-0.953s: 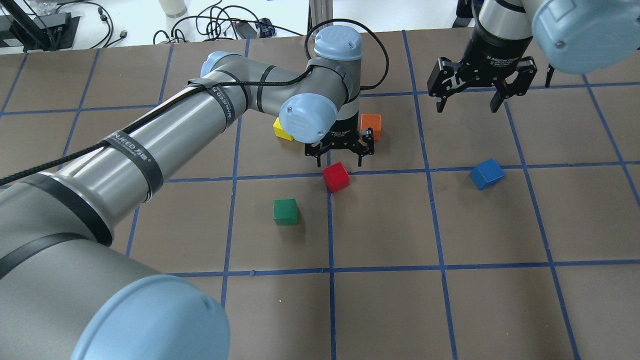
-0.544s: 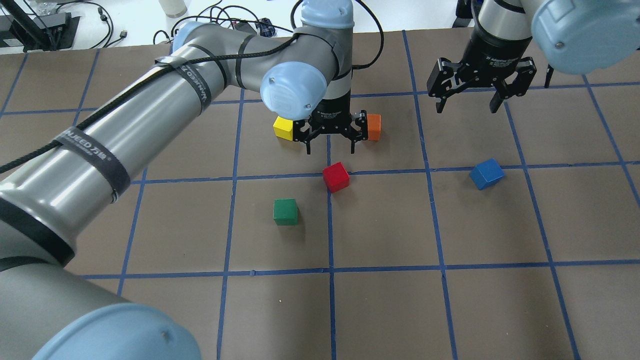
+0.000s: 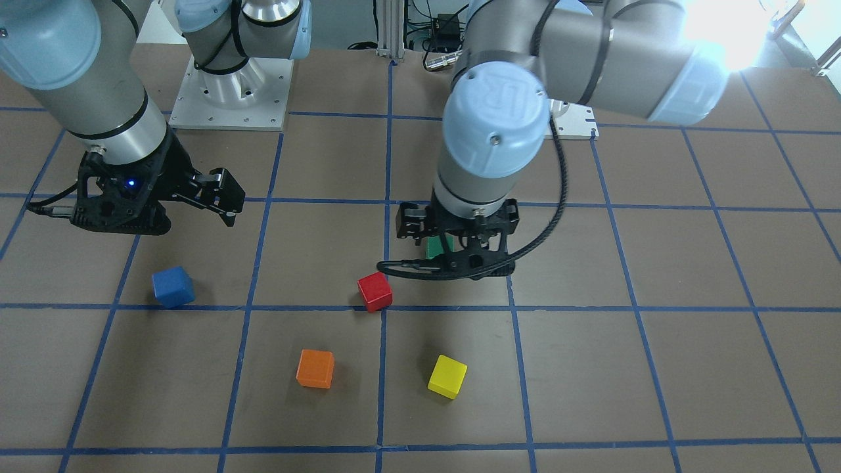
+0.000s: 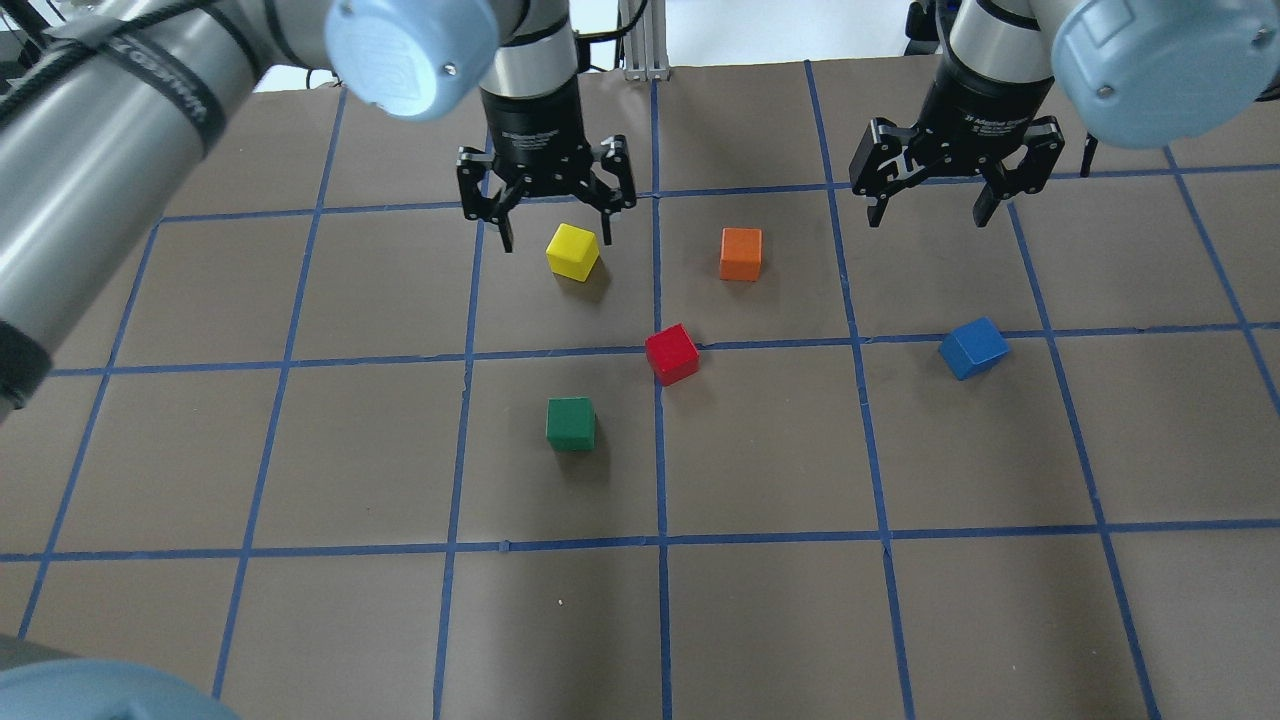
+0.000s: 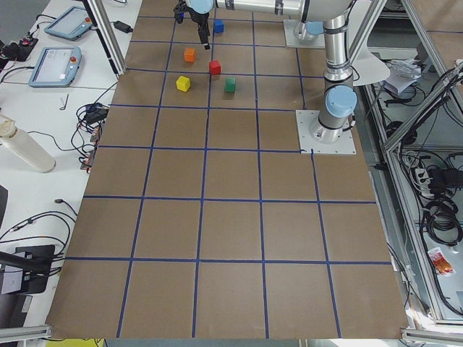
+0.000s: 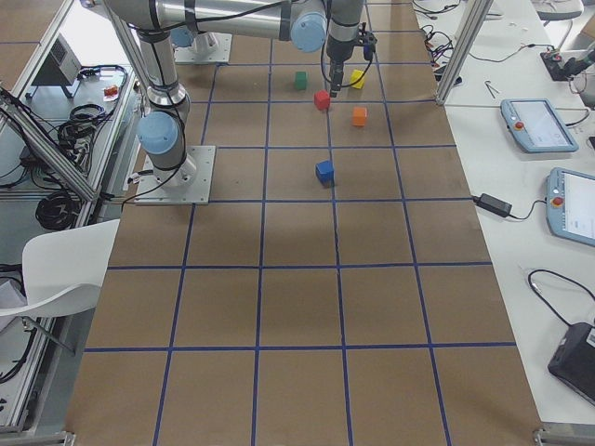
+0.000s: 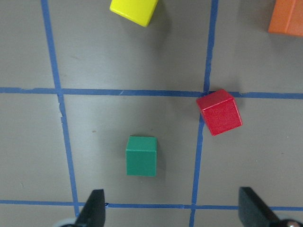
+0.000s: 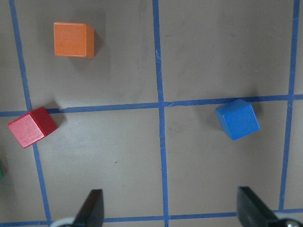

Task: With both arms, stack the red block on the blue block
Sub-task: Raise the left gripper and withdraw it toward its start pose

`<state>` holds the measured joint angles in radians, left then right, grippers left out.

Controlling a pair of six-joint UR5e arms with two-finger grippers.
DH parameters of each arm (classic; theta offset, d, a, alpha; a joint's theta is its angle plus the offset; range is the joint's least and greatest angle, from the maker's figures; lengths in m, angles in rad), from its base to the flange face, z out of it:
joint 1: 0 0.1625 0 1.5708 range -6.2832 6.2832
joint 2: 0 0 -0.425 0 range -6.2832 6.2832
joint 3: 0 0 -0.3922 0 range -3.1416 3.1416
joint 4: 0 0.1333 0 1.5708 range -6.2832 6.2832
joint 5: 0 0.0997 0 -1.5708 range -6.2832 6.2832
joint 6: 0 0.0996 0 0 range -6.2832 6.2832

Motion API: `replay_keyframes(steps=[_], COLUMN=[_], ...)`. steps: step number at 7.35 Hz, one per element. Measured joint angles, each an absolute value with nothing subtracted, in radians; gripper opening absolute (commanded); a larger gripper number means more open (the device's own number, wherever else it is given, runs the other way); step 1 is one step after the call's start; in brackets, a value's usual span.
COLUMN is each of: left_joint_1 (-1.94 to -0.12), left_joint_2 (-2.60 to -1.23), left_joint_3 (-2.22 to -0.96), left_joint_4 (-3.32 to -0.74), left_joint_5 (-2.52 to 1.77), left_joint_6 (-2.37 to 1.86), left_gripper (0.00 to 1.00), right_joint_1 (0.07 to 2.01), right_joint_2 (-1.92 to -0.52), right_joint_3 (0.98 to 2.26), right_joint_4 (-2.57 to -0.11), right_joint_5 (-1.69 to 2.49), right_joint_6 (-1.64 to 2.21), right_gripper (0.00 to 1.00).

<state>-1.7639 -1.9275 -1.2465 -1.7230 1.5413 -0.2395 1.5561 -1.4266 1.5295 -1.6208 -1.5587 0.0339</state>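
The red block [image 4: 671, 353] lies tilted on a blue tape crossing at the table's middle, also in the left wrist view [image 7: 219, 112] and the front view [image 3: 374, 292]. The blue block [image 4: 972, 347] lies alone to its right, also in the right wrist view [image 8: 237, 118]. My left gripper [image 4: 548, 215] is open and empty, held high, beyond and left of the red block, apart from it. My right gripper [image 4: 930, 205] is open and empty, raised beyond the blue block.
A yellow cube [image 4: 572, 250] lies near the left gripper, an orange cube [image 4: 741, 253] beyond the red block, and a green cube [image 4: 571, 422] in front of and left of it. Brown table paper with a blue tape grid [image 4: 660, 540] runs all around.
My left gripper has risen and drawn back from just above the red block, leftward and away, staying open. The red block has not moved. The right arm has hardly moved.
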Motion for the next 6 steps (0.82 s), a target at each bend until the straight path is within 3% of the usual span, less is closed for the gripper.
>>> replay_keyframes(steps=[2, 3, 6], left_joint_1=[-1.694, -1.663, -1.605], left_joint_2=[-1.861, -1.819, -1.67], left_joint_3=[-1.266, -1.311, -1.529], left_joint_4=[-1.734, -1.729, -1.576], left_joint_5=[1.578, 1.583, 1.585], left_joint_6=[-0.127, -0.078, 0.019], left_gripper=[0.94, 1.0, 1.0], right_joint_1=[1.558, 1.559, 1.561], right_joint_2=[-1.426, -1.427, -1.428], right_joint_3=[1.529, 1.528, 1.527], right_joint_4=[-1.624, -1.625, -1.626], right_joint_5=[-1.559, -1.56, -1.559], right_joint_6=[0.034, 0.035, 0.035], right_gripper=[1.0, 1.0, 1.0])
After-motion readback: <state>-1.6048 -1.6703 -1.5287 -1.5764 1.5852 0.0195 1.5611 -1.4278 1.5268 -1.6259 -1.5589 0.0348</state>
